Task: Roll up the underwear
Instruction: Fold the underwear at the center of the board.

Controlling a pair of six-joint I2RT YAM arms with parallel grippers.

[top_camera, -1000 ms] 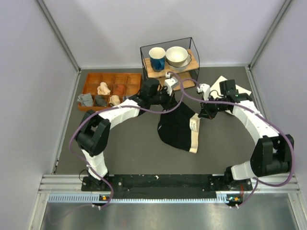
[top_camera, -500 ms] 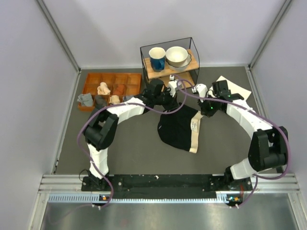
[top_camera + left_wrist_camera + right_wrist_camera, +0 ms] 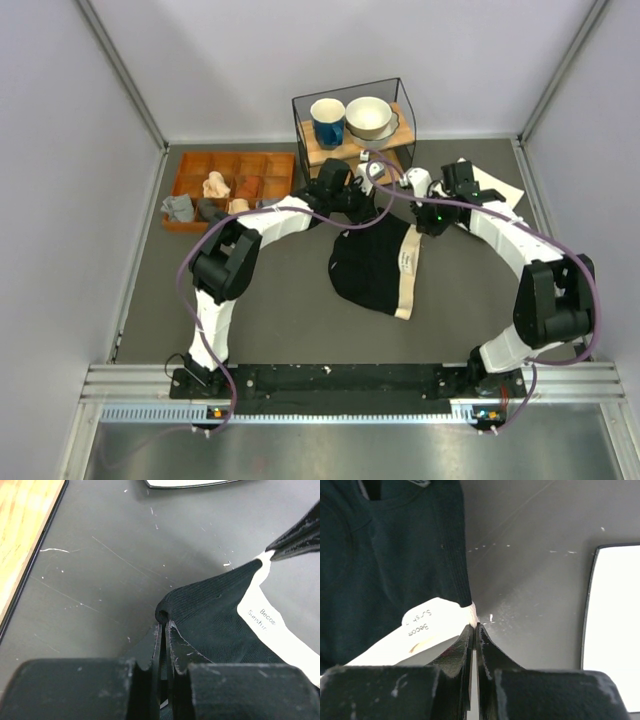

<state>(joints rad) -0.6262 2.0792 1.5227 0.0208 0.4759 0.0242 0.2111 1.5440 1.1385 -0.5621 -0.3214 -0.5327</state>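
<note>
The underwear (image 3: 368, 268), black with a cream waistband (image 3: 405, 280), lies mid-table with its far edge lifted. My left gripper (image 3: 368, 205) is at its far left corner. In the left wrist view this gripper (image 3: 165, 624) is shut on a fold of the black fabric (image 3: 215, 615). My right gripper (image 3: 420, 226) is at the far right corner. In the right wrist view it (image 3: 474, 626) is shut on the end of the printed waistband (image 3: 422, 625), with the black fabric (image 3: 385, 560) stretching away to the left.
A wooden compartment tray (image 3: 232, 153) with small rolled garments stands at the back left. A wire-framed stand (image 3: 400, 100) holding a blue mug (image 3: 327, 122) and bowls (image 3: 369, 117) is just behind both grippers. A white sheet (image 3: 495, 186) lies at the back right.
Both grippers have moved down toward the table, lowering the underwear's far edge with them. Both stay shut on the fabric.
</note>
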